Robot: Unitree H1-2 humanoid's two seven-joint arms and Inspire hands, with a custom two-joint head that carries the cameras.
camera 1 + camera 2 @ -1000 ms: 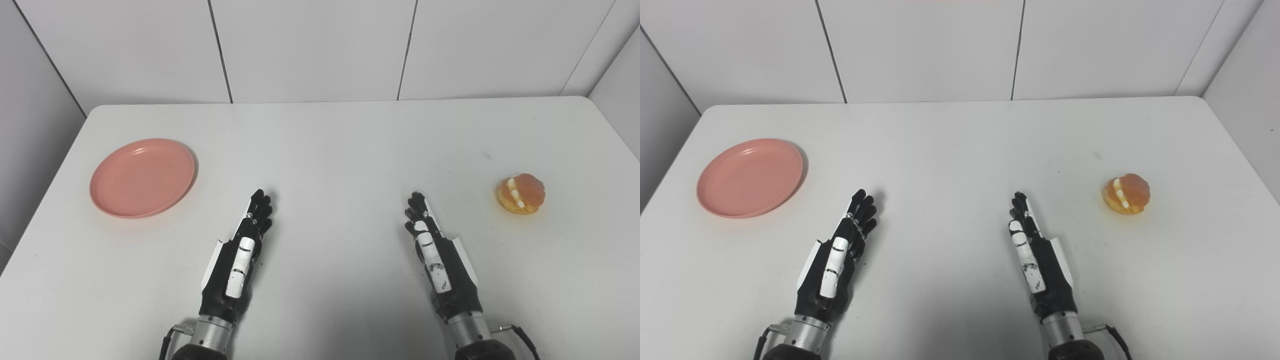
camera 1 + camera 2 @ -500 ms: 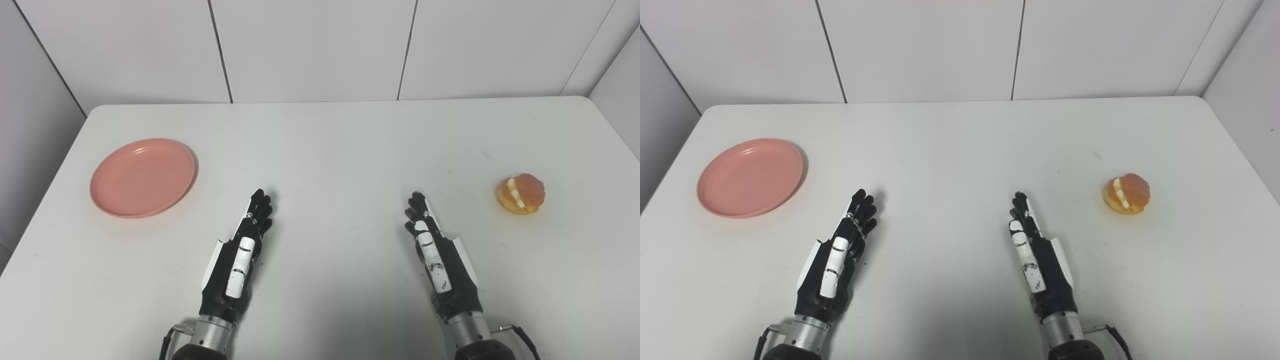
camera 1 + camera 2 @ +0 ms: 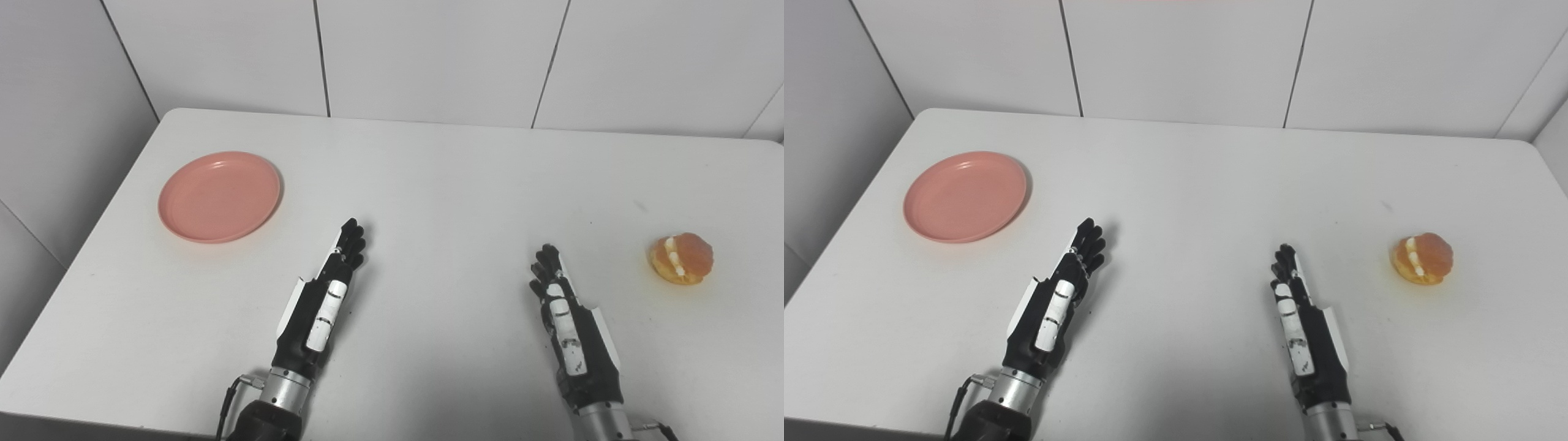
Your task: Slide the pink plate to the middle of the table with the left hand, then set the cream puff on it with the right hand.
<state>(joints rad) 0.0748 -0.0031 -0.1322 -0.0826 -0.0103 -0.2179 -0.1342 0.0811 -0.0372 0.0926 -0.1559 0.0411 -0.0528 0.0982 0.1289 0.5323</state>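
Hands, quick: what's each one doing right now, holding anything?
Left hand: open, fingers straight, holding nothing, apart from the plate.
Right hand: open, holding nothing, apart from the cream puff.

Table's [image 3: 429, 184] right edge and both forearms cut off.

Only the camera has turned leftward: the pink plate [image 3: 219, 196] now sits nearer the picture's middle.
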